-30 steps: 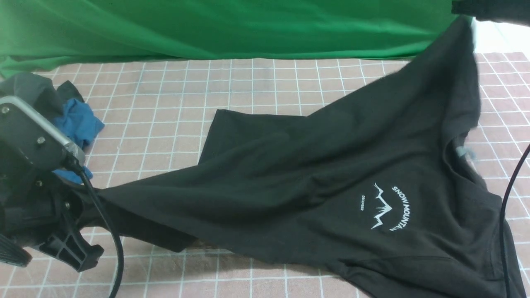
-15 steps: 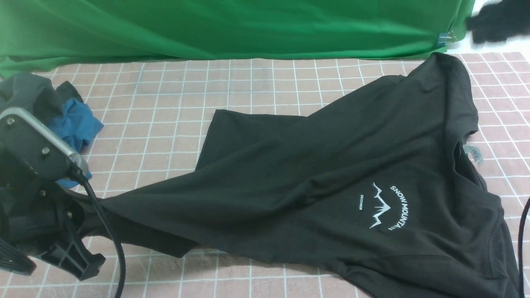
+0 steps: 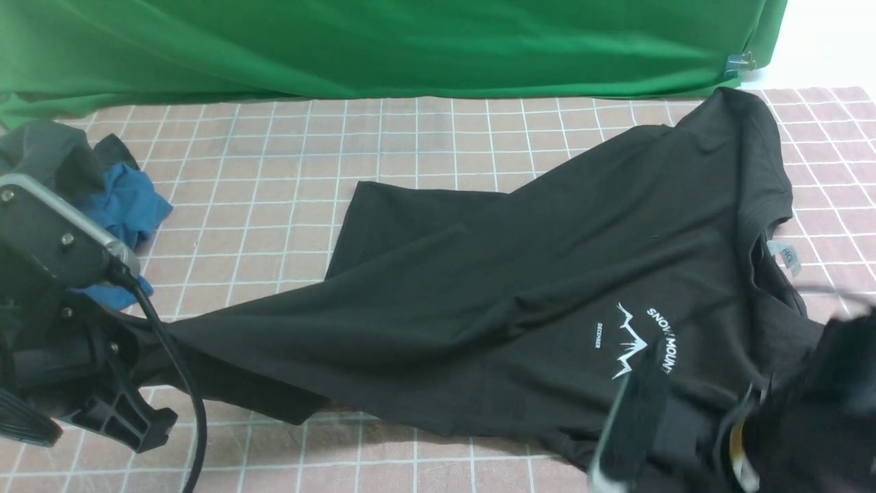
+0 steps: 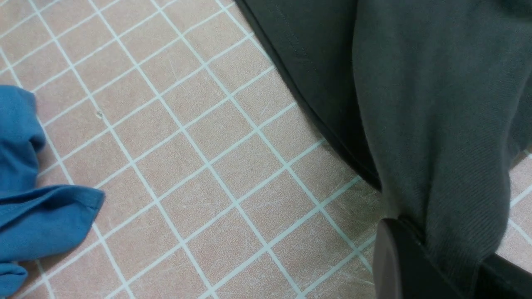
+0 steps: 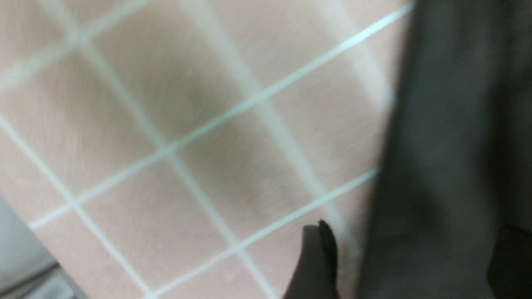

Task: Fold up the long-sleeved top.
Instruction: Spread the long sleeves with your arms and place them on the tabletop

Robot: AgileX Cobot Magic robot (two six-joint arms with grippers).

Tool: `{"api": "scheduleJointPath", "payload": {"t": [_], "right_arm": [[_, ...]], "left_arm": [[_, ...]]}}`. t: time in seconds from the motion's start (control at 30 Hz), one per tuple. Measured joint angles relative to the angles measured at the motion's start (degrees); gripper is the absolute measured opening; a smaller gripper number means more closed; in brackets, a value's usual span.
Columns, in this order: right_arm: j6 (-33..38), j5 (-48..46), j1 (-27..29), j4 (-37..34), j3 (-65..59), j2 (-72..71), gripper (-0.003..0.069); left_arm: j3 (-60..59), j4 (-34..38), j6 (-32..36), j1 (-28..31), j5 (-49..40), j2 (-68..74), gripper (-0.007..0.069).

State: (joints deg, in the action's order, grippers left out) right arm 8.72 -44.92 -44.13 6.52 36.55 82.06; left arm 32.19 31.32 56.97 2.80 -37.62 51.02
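Gridded table (image 3: 410,137), green backdrop (image 3: 342,41): the top (image 3: 513,274) runs far right to near left, its left end pinched by the left gripper (image 4: 436,257); the right gripper (image 5: 411,257), jaws wide, hangs at its near-right edge.

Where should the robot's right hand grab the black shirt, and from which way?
Probably the loose edge of the black top on the robot's right, coming in over the checked table beside it. That edge lies flat, and the open right gripper straddles it. The left gripper pinches the other end.
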Motion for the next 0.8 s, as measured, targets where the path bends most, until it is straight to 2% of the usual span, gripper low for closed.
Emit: {"api": "scheduleJointPath", "payload": {"t": [0.23,0.47,0.63,0.67,0.8], "right_arm": [[-2.2,0.9,-0.5,4.0,-1.7,4.4,0.0545],[-11.5,-1.8,-1.1,8.3,-0.8,5.8,0.0544],[-13.6,-4.6,-1.2,11.2,-0.5,6.1,0.0447],[-13.8,-5.9,-1.2,12.3,-0.5,6.3,0.0407],[-14.2,-7.1,-1.1,13.9,-0.6,6.4,0.0377]], "left_arm": [[0.0,0.5,0.0,0.0,0.0,0.0,0.0021],[0.0,0.6,0.0,0.0,0.0,0.0,0.0021],[0.0,1.1,0.0,0.0,0.0,0.0,0.0021],[0.0,1.4,0.0,0.0,0.0,0.0,0.0021],[0.0,2.3,0.0,0.0,0.0,0.0,0.0021]]}}
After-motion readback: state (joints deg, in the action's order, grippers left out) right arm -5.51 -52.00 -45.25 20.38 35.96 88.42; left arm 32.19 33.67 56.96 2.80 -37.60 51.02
